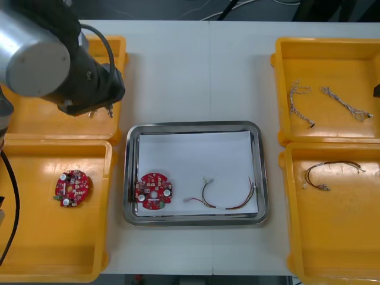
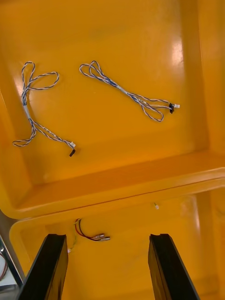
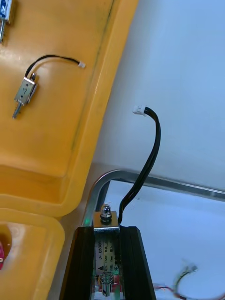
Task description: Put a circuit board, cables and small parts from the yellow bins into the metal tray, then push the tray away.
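Left wrist view: the left pincer (image 3: 107, 232) is clenched on a small metal part (image 3: 107, 219). The part sits between the two fingers with its long axis in line with them. A black lead (image 3: 149, 154) runs out from the part past the fingertips and ends in a white plug over the bare bench (image 3: 187, 70). Just beyond the fingertips lies the far left corner of the tray (image 3: 140, 180). The far left bin (image 3: 70, 154) is beside that corner, with a second metal part (image 3: 24, 91) on its floor.

Front view: I place this pincer over the near right edge of the far left bin, just outside the tray's far left corner. The tray's white floor therefore lies to the right of the pincer and nearer than it. A circuit board (image 1: 154, 191) lies at the tray's near left and a red and yellow cable (image 1: 225, 199) at its near right. The far half of the floor is bare. I judge that the coming move is a short carry to the right and nearward, then a release over that bare area, keeping the trailing lead inside the rim.

Right wrist view: the right pincer (image 2: 108, 248) is released, fingers well apart. It hangs over the wall between the two right bins. Two blue and white cables (image 2: 129, 93) lie in the far right bin (image 2: 140, 28), beyond its fingertips. The right arm is the nearer one for those.
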